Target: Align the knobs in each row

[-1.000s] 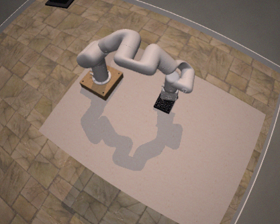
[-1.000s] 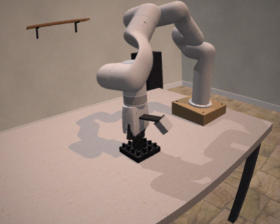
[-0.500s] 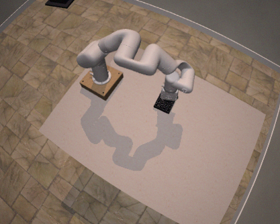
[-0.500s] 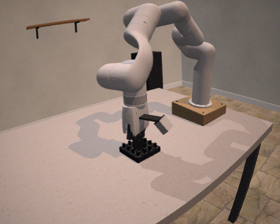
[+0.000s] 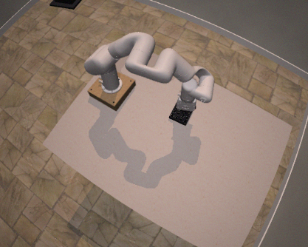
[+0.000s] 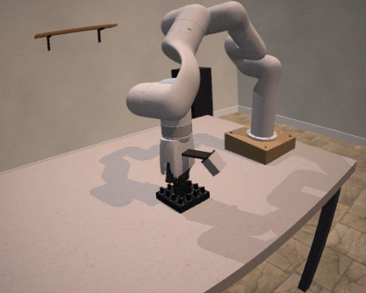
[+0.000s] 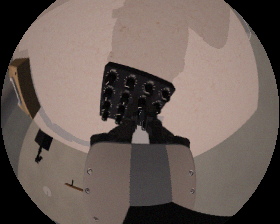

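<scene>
The black knob box stands on the table under the arm's wrist. Its round black knobs rise in rows. In the wrist view a far corner knob and the other far knobs show clearly, while the nearer rows are partly covered by the fingers. My gripper points down among the knobs, its fingers closed narrowly around one knob in the inner part of the box. In the top view the gripper body hides the fingertips. Printed names, the socket and most white lines are too small or dark to read.
Neighbouring knobs stand close around the fingers. The arm's wooden base block is on the same pale table. A camera bracket sticks out from the gripper's side above the box.
</scene>
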{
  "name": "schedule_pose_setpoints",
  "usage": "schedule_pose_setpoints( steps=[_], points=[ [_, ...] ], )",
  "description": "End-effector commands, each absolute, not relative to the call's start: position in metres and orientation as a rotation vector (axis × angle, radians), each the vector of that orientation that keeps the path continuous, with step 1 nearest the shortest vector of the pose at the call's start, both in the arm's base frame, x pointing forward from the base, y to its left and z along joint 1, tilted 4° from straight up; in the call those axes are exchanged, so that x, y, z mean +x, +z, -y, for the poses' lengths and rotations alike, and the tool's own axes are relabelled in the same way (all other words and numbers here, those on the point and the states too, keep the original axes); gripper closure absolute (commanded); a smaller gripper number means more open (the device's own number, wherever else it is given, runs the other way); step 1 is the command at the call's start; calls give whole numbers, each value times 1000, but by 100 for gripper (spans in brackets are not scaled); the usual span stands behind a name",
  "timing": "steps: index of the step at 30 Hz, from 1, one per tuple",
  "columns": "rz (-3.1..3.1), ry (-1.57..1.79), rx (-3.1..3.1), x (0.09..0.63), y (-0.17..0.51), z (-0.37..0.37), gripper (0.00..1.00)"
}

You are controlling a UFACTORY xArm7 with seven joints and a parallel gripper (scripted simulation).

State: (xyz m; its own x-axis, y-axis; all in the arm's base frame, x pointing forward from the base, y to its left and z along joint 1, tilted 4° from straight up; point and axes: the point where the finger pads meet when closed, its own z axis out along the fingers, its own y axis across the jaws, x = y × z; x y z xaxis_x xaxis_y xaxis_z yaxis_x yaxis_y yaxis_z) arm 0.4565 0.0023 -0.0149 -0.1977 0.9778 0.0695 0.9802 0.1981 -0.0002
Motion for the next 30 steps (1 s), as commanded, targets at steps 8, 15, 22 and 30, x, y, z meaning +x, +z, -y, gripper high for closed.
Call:
schedule_pose_setpoints(
  steps=[8, 15, 22, 30],
  points=[
    [2432, -72, -1908, 458, -13, -2, 92],
    [2491, -75, -1832, 458, -13, -2, 92],
    [2612, -80, -1661, 458, -13, -2, 92],
    [2732, -85, -1464, 458, -13, -2, 92]
  ],
)
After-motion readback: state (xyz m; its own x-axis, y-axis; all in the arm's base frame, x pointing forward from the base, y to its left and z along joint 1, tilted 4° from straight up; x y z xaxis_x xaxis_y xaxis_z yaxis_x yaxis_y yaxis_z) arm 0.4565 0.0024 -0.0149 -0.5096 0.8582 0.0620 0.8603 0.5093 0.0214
